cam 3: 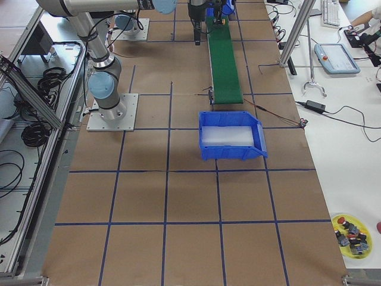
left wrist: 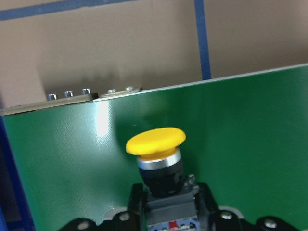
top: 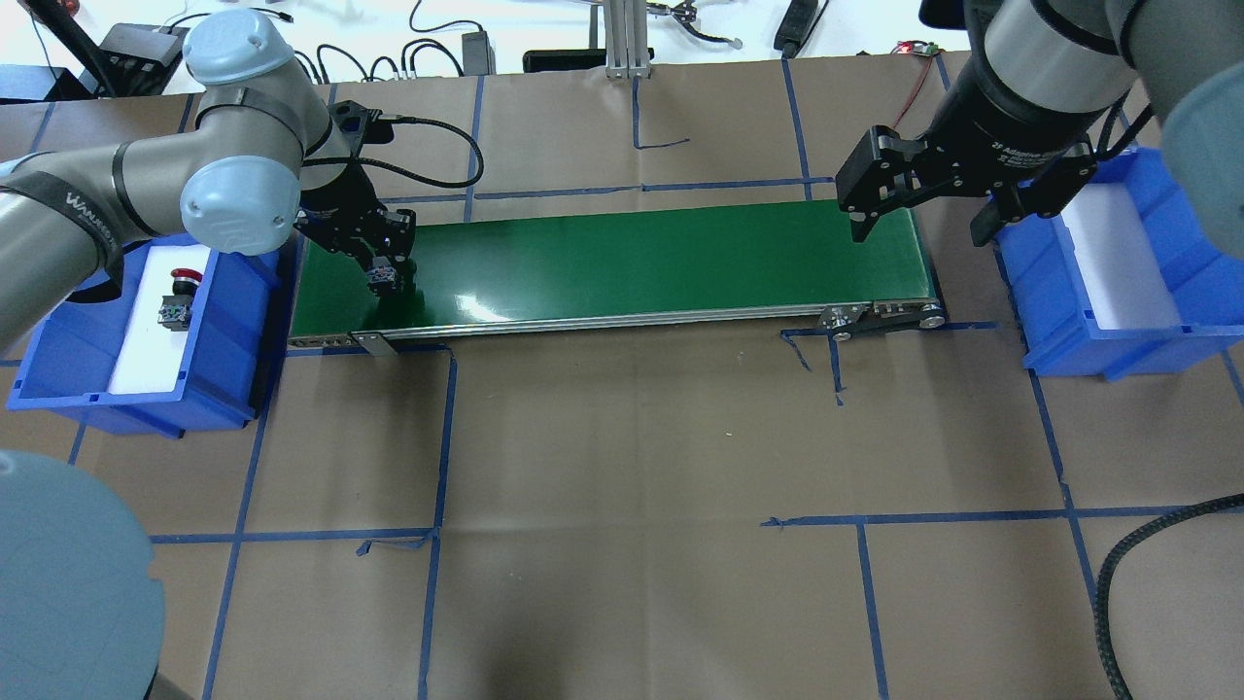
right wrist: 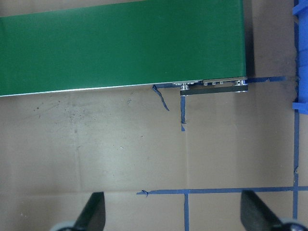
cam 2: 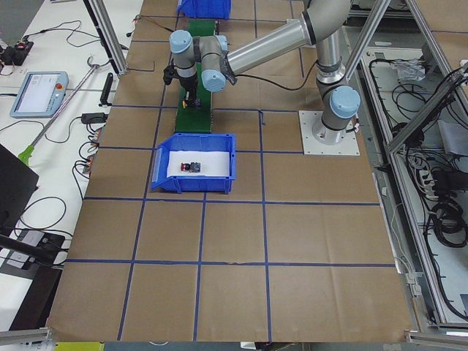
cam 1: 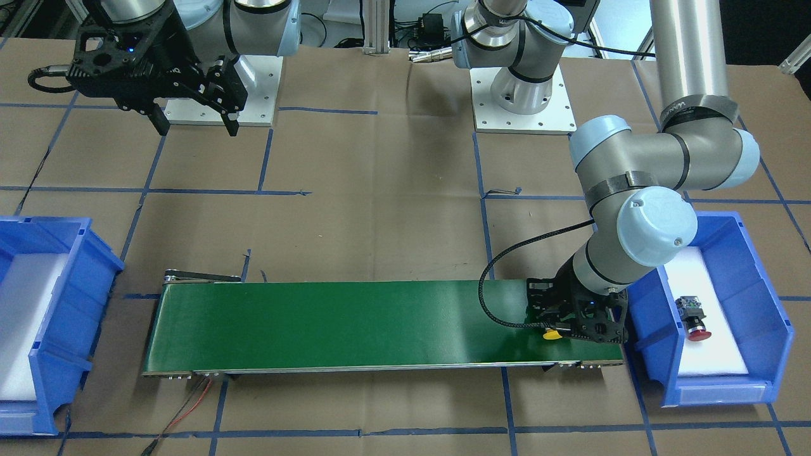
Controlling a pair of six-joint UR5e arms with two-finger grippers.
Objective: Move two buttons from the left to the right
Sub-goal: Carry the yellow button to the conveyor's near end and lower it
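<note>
The yellow button (left wrist: 156, 144), clenched in my left pincer (top: 384, 270), hangs low over the left end of the conveyor belt (cam 1: 342, 323) while the red button (cam 1: 694, 320) lies in the left blue bin (cam 1: 770, 316) and my right pincer (top: 920, 233) gapes empty, so I judge the next move is to set it down gently and let go.

From my remote seat I see a broad table covered in brown paper (top: 632, 437), ruled into squares by blue tape lines (top: 292, 535). A white side bench (cam 2: 66, 51) runs along one long edge (black cables trail across it), carrying a grey touchscreen pendant (cam 2: 39, 93). Silver aluminium frame posts (cam 2: 104, 36) rise beside it. The light is bright and even.
</note>
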